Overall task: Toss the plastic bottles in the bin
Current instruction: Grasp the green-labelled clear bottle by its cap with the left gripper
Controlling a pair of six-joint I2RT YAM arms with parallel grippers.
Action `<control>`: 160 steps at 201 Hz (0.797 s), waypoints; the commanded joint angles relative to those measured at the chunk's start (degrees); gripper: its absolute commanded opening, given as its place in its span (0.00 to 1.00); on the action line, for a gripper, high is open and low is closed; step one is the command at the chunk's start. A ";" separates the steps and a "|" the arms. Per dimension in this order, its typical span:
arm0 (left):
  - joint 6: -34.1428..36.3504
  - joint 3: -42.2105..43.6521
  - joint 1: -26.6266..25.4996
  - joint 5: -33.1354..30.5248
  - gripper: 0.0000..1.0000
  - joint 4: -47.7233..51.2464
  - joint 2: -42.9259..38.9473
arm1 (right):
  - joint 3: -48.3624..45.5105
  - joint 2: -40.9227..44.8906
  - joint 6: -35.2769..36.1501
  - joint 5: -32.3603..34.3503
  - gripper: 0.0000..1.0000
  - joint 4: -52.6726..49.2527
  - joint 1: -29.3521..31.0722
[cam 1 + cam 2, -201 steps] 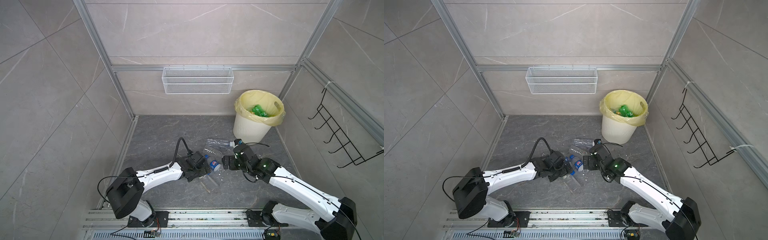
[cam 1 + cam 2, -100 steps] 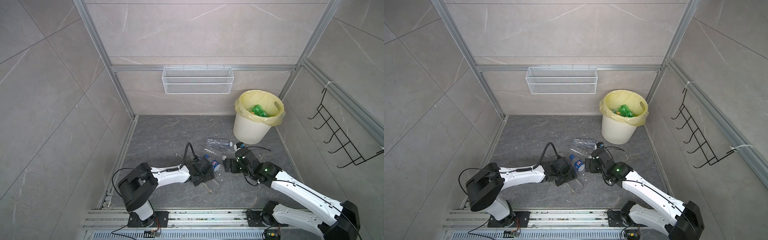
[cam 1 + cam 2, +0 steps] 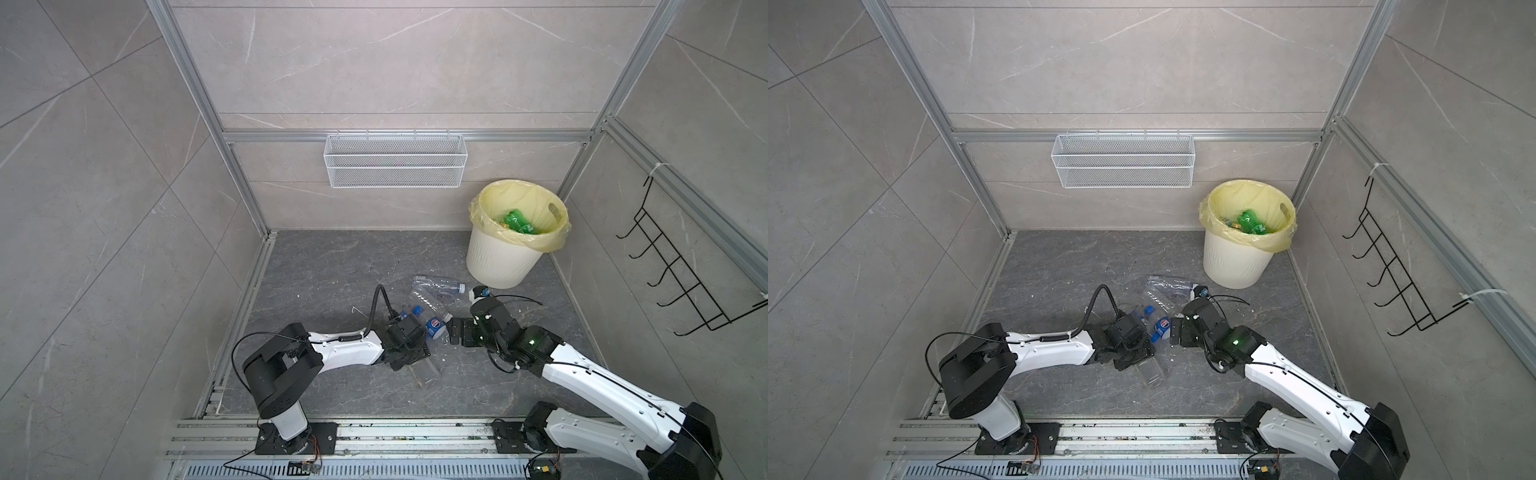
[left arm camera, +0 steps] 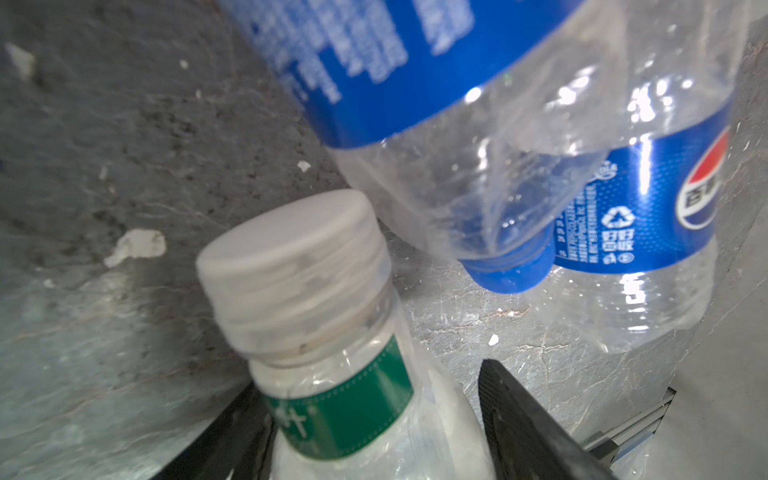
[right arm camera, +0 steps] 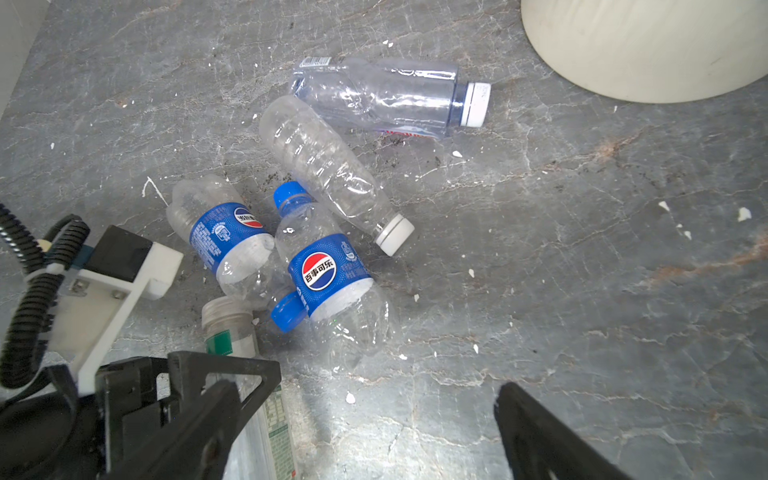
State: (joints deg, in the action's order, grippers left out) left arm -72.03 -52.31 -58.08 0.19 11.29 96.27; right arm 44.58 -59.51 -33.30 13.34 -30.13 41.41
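Note:
A clear bottle with a green label and a grey-white cap [image 4: 332, 374] [image 5: 232, 328] lies on the grey floor, and its body shows in both top views [image 3: 426, 372] [image 3: 1152, 374]. My left gripper [image 4: 368, 378] [image 3: 410, 358] [image 3: 1134, 358] straddles it. One finger is against it and a narrow gap shows at the other, so the gripper is open. Two blue-labelled bottles [image 5: 328, 274] [image 5: 224, 241] and two clear ones [image 5: 324, 166] [image 5: 386, 95] lie just beyond. My right gripper [image 5: 365, 386] [image 3: 451, 334] [image 3: 1173, 332] hangs wide open over bare floor beside them. The bin [image 3: 503, 257] [image 3: 1233, 262] [image 5: 648, 50] holds a green bottle [image 3: 517, 220].
A white wire mesh basket [image 3: 395, 166] hangs on the back wall. A black wire hook rack [image 3: 673, 270] is fixed to the right wall. Aluminium frame rails edge the floor. The two grippers face each other closely across the bottle pile.
My left arm has slid forward and to the right onto the green-labelled bottle, and its jaws have narrowed around it. My right gripper has shifted slightly nearer and stays wide open.

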 commanded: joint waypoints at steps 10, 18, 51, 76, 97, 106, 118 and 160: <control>-0.14 -1.78 0.63 -1.01 0.71 -1.06 2.20 | -1.29 0.72 -0.80 1.25 0.99 0.69 0.30; -0.21 -1.94 0.77 -0.93 0.71 -1.30 2.50 | -1.41 0.71 -0.87 1.25 0.99 0.77 0.39; -0.70 -2.72 1.39 -1.89 0.70 -1.97 3.40 | -2.01 0.89 -1.11 1.20 1.00 0.78 0.35; -1.34 -2.64 1.87 -2.89 0.69 -2.97 3.63 | -2.28 1.24 -1.29 1.16 1.00 0.69 0.37; -1.57 -2.71 2.57 -3.22 0.69 -3.66 3.79 | -2.21 1.41 -1.29 1.38 1.00 0.26 0.39; -1.60 -2.71 2.99 -3.11 0.69 -3.82 3.71 | -2.13 1.41 -1.30 1.42 1.00 0.08 0.40; -1.22 -2.71 3.49 -3.15 0.68 -3.58 3.22 | -1.91 1.51 -1.42 1.26 1.00 -0.10 0.40; -0.33 -0.22 5.31 -4.70 0.66 -1.31 -0.95 | -1.69 1.50 -1.62 1.07 1.00 -0.28 0.38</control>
State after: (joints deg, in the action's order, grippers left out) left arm -72.82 -54.08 -54.06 -1.76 7.51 98.72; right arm 42.74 -58.72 -33.91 13.76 -29.76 41.41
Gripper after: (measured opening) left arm 0.672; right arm 0.996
